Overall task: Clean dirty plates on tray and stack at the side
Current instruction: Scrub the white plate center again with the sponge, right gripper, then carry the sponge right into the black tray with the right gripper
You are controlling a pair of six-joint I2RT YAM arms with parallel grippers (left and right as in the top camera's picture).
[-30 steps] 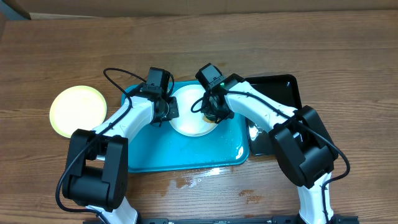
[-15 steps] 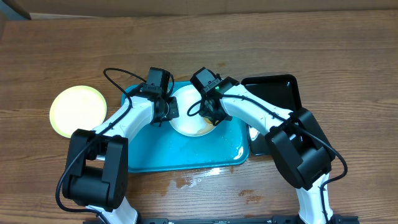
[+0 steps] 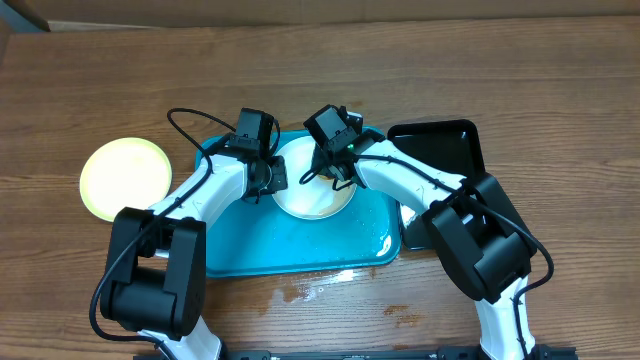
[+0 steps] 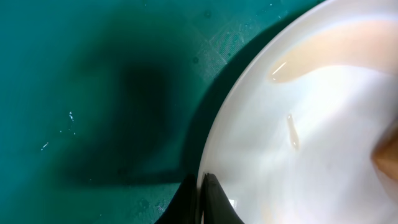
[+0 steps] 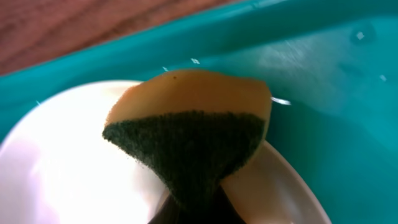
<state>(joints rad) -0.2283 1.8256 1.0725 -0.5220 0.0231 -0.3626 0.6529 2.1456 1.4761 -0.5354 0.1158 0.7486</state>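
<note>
One white dirty plate (image 3: 312,197) lies at the far middle of the turquoise tray (image 3: 260,245). My left gripper (image 3: 274,180) is shut on its left rim; the left wrist view shows both fingers pinching that edge (image 4: 202,190), with a wet streak on the plate (image 4: 311,124). Over the plate's far side, my right gripper (image 3: 334,172) is shut on a yellow sponge with a dark green scouring face (image 5: 193,137), which rests on the plate (image 5: 56,162). A pale yellow-green plate (image 3: 125,178) sits on the wooden table left of the tray.
A glossy black tray (image 3: 440,150) stands just right of the turquoise tray, under my right arm. Water is pooled on the table (image 3: 320,285) at the tray's near edge. Drops glisten in the tray's right corner (image 3: 385,243).
My right gripper has squeezed tighter on the sponge and moved it left and farther across the plate. The left gripper and the plate have stayed put.
</note>
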